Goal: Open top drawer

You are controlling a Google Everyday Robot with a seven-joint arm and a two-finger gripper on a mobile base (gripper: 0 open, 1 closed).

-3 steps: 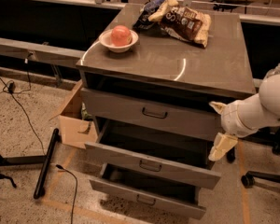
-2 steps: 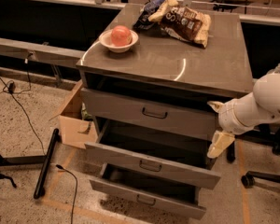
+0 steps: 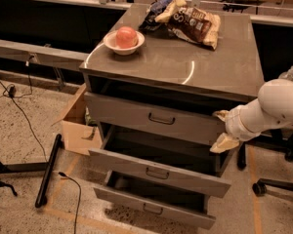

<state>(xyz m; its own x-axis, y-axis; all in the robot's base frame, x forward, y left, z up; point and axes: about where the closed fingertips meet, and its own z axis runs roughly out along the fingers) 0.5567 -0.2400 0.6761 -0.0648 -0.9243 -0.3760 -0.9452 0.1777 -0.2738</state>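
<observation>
The grey cabinet has three drawers. The top drawer [image 3: 136,113] has the tallest flat front and a small dark wire handle [image 3: 161,119] at its centre. It stands slightly out from the cabinet, with a dark gap above it. My gripper [image 3: 221,129] is on a white arm [image 3: 273,108] that comes in from the right. It sits at the right end of the top drawer's front. Its two cream fingers [image 3: 223,143] are spread apart, one above the other, and hold nothing. The handle is well to the left of the gripper.
The middle drawer [image 3: 158,172] and bottom drawer [image 3: 151,207] are pulled further out. A bowl with a red apple [image 3: 126,36] and chip bags [image 3: 193,22] lie on the cabinet top. A cardboard box [image 3: 77,126] stands at the left. Cables and a black stand lie on the floor.
My gripper has shifted a little to the left, closer to the right end of the top drawer. The drawers have not moved.
</observation>
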